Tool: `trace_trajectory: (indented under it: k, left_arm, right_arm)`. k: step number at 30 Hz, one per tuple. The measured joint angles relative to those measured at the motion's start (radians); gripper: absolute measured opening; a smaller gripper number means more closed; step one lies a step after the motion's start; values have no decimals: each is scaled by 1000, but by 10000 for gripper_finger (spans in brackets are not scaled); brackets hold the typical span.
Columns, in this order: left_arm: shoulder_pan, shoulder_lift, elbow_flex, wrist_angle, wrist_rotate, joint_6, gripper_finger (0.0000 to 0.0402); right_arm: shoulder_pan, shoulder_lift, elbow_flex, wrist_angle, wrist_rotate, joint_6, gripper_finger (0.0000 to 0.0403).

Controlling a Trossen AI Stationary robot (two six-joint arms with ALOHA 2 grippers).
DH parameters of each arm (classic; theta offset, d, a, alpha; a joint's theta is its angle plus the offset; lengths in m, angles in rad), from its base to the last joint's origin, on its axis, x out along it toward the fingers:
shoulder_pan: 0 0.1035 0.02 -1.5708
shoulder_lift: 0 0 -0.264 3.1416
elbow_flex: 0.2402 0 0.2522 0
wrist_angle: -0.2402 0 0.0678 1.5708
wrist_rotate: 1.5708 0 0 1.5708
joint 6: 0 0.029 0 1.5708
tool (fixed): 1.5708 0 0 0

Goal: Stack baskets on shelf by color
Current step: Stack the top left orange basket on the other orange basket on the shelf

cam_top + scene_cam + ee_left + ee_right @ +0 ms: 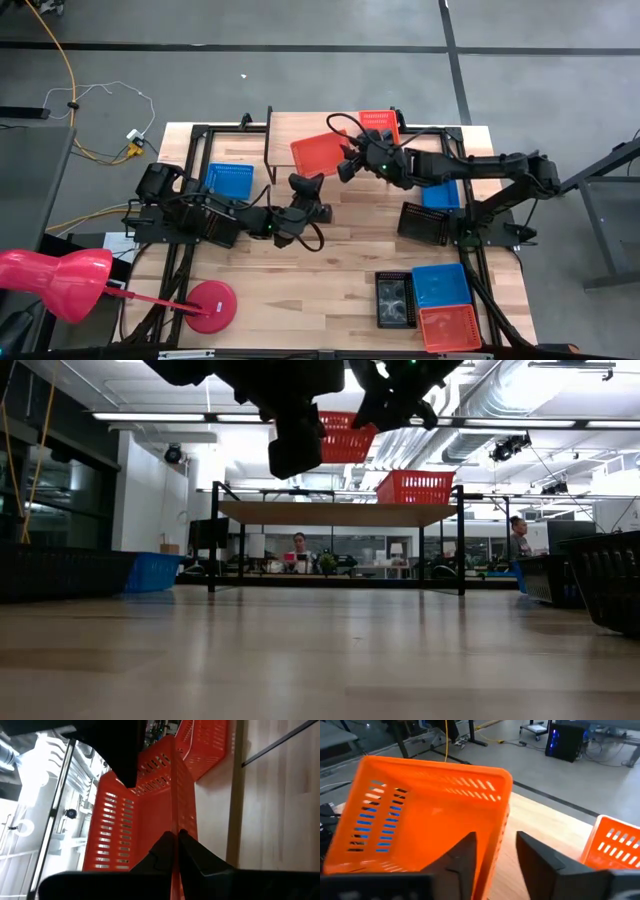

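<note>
The big wooden worktop [300,290] fills the middle of the high view. At its 12 o'clock edge stands the shelf [283,135], a low light-wood plank on thin black legs.

The right arm reaches in from 3 o'clock toward the shelf. Its jaws [347,165] are closing on one wall of a red-orange basket [318,153]. One finger is inside the basket and one is outside. The basket is tilted and hangs in the air above the shelf.

The left arm comes in from 9 o'clock. Its jaws [305,186] sit near the middle of the worktop, just at 6 o'clock from the held basket. In the left wrist view they look nearly closed and hold a wall of that basket.

A second red-orange basket [379,124] sits flat on the shelf's 3 o'clock end.

A blue basket [229,180] lies on the worktop at 9 o'clock.

A black basket [423,223] lies at 3 o'clock, under the right arm.

At 5 o'clock lie three more baskets close together: a blue one [441,284], a red-orange one [449,328] and a black one [393,299].

A round red lamp base [211,306] sits at 7 o'clock.
</note>
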Motion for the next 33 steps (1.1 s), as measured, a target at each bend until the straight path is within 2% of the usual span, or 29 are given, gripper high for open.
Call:
trace_trajectory:
  k: [5, 7, 11, 15, 22, 27, 30, 33]
  left_arm:
    - [0, 0, 0, 5, 10, 25, 0]
    - [-1, 0, 0, 6, 24, 28, 1]
    - [-9, 0, 0, 56, 29, 28, 18]
    - [-25, 0, 24, 79, -22, 27, 56]
    - [-57, -6, 115, 83, -67, 63, 136]
    - [-97, -76, 122, 68, -74, 53, 159]
    - [-128, -138, 122, 2, -56, -37, 158]
    - [-150, -232, 111, -221, 51, -268, 147]
  right_arm:
    - [-6, 0, 0, -2, -8, 0, 24]
    - [-6, 0, 0, 6, -9, -12, 9]
    - [-6, -2, 0, 3, 16, -24, 13]
    - [-8, -13, 3, -14, 97, -69, 4]
    - [-30, -66, 114, -182, 190, -152, 2]
    - [-35, -86, 259, -397, 249, -189, 1]
    - [-35, -83, 332, -557, 267, -191, 1]
    - [-35, -83, 376, -654, 267, -209, 1]
